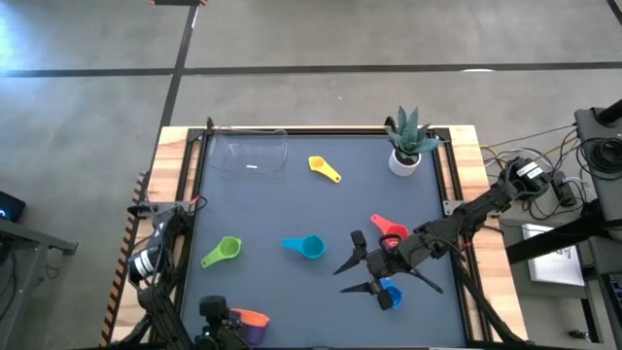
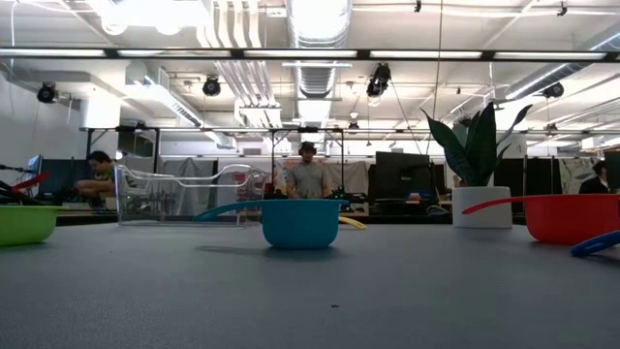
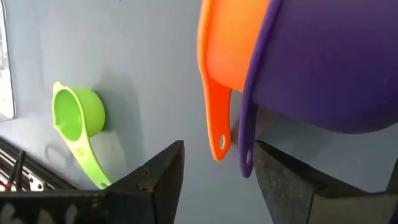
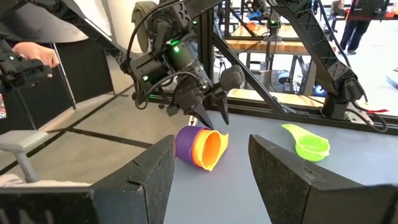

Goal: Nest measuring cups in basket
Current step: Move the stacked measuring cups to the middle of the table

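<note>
The orange cup sits nested in the purple cup [image 1: 251, 326]; the pair lies on its side at the table's near left. My left gripper [image 3: 217, 180] is open just over them, a finger on either side of their two handles [image 3: 231, 140], and I see no touch. My right gripper [image 1: 342, 280] is open, held over the table's near right and pointing left, and it holds nothing. The blue cup [image 1: 390, 295] lies by its wrist. Red [image 1: 387, 228], light blue [image 1: 306, 247], green [image 1: 222, 253] and yellow [image 1: 324, 168] cups rest on the table. The clear basket [image 1: 251, 154] stands at the far left.
A white pot with a spiky green plant [image 1: 408, 144] stands at the table's far right corner. Wooden rails edge the table on both sides. Bare grey surface lies between the basket and the cups. People sit and stand in the room behind [image 2: 308, 174].
</note>
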Available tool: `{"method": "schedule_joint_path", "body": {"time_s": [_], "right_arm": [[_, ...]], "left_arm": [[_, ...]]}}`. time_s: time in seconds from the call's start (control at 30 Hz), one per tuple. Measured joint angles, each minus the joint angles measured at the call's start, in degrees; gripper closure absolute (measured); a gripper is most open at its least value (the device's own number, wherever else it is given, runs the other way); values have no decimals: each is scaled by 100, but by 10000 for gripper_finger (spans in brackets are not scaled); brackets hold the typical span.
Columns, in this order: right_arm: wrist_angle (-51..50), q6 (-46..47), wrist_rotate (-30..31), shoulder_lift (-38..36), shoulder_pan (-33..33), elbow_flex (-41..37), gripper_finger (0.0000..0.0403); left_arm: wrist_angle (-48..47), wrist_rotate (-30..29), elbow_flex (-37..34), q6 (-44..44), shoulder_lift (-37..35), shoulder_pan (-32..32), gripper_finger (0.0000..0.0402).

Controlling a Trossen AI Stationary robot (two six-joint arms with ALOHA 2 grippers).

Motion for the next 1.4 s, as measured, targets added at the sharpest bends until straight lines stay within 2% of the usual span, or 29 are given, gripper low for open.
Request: {"method": "schedule_joint_path", "body": {"time_s": [0.2, 0.3, 0.37, 0.53, 0.7, 0.77, 0.93, 1.03, 1.4], "right_arm": [[0, 66, 0, 0, 0, 0, 209], [-2, 68, 0, 0, 0, 0, 209], [-2, 68, 0, 0, 0, 0, 209], [-2, 33, -1, 0, 0, 0, 209], [-36, 20, -9, 0, 20, 0, 209], [-74, 20, -10, 0, 40, 0, 209], [-82, -3, -10, 0, 52, 0, 209], [-81, -3, 61, 0, 50, 0, 209], [-78, 20, 250, 0, 55, 0, 209]], "left_arm": [[-3, -265, -67, 35, -312, -13, 227], [100, -726, -203, -190, -705, -122, 227], [553, -1064, -388, -211, -1036, -218, 228], [2297, -1186, -1532, -71, -1986, -270, 231], [3346, -1058, -2896, -183, -2725, -276, 231], [3759, -818, -3330, -203, -2900, -283, 231], [4143, -763, -3902, -175, -3007, -298, 231], [4133, -510, -4109, -183, -2944, -296, 231], [4243, -496, -4200, 104, -2923, -274, 231]]}}
